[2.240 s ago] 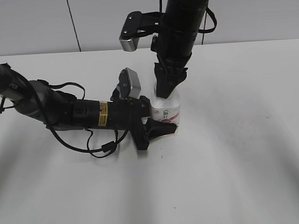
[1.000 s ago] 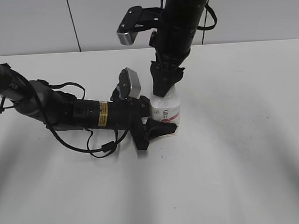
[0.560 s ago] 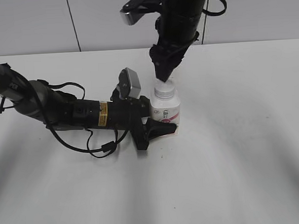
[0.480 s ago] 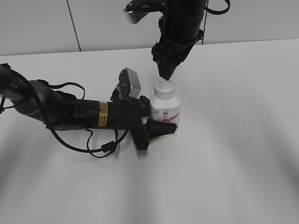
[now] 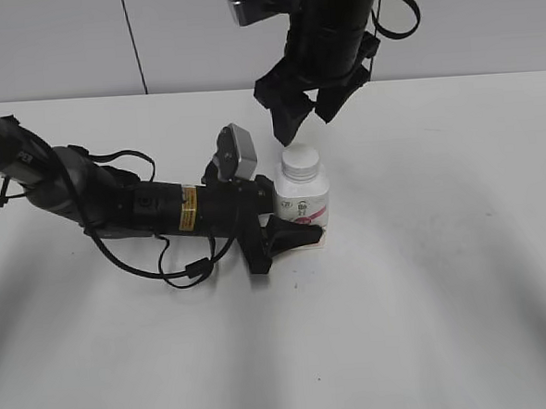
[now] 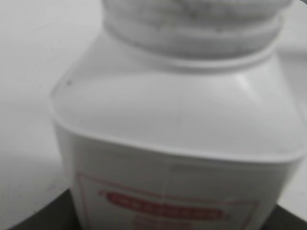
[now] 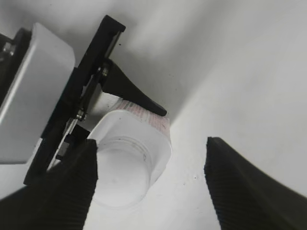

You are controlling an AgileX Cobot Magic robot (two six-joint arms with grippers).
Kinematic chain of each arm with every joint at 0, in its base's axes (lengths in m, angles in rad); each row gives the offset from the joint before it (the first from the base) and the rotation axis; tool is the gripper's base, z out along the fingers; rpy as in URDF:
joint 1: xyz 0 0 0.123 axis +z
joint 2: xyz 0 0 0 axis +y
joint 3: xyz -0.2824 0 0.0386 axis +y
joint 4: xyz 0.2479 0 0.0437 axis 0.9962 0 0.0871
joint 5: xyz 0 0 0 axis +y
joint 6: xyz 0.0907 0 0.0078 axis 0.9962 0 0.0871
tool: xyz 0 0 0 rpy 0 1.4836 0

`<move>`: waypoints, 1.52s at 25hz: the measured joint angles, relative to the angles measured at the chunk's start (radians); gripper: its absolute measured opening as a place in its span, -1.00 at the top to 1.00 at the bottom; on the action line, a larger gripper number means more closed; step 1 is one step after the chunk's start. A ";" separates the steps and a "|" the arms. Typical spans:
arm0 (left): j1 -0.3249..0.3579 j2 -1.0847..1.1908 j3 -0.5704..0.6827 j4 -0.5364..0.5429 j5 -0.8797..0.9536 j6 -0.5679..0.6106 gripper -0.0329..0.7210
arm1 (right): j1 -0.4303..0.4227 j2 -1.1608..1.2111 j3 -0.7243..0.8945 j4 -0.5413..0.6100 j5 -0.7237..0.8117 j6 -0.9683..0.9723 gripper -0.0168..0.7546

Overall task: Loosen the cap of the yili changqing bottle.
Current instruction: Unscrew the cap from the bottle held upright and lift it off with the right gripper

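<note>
The yili changqing bottle [image 5: 303,203], white with a pink-red label, stands upright on the table. Its white cap [image 5: 300,161] sits on the neck. My left gripper [image 5: 291,233] lies low along the table and is shut on the bottle's lower body; in the left wrist view the bottle [image 6: 177,124] fills the frame, with the cap [image 6: 192,19] at the top. My right gripper [image 5: 305,128] hangs open just above the cap, touching nothing. From the right wrist the cap [image 7: 120,175] shows below, near the left of the two fingers [image 7: 62,191], and the right gripper [image 7: 151,191] holds nothing.
White table [image 5: 444,277] all round, with a pale wall behind. The left arm [image 5: 115,200] and its cables stretch across the table from the left. The left wrist camera [image 5: 237,151] stands close beside the bottle's neck.
My right gripper has lifted off the cap, risen and turned about its axis, so the cap now shows bare. The left gripper and the bottle have not moved.
</note>
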State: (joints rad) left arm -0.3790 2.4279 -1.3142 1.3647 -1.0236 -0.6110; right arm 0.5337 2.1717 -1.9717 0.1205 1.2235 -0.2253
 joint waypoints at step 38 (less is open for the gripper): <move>0.000 0.000 0.000 -0.001 0.001 -0.005 -0.13 | 0.000 -0.150 0.174 0.060 -0.016 0.573 -0.48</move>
State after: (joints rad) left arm -0.3790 2.4279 -1.3142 1.3638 -1.0226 -0.6157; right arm 0.5337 2.0221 -1.7978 0.1808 1.2075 0.3472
